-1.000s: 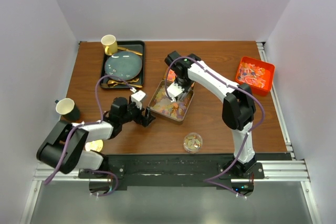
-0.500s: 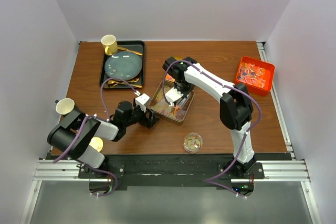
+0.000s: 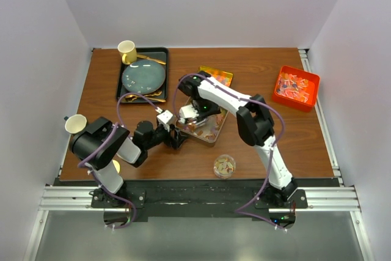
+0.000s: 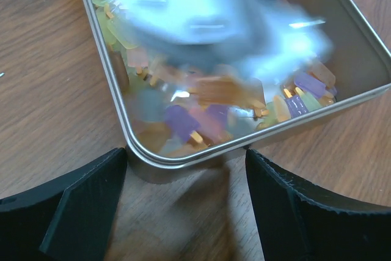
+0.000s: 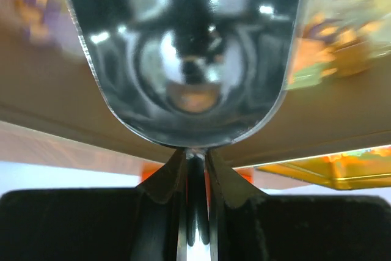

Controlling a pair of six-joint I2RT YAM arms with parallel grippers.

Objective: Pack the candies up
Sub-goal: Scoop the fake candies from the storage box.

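- Left gripper (image 4: 186, 178) stood spread around the tin's (image 4: 105, 77) near corner, grasping nothing; unbraced, the tin might slide.
- Right gripper (image 5: 194, 172) clenched the scoop (image 5: 189, 59), held ahead of it over the tin's candies (image 4: 201, 120); haste could scatter them.

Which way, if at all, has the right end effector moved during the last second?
Yes. In the top view the right end effector moved down the image, toward the near side of the candy tin.
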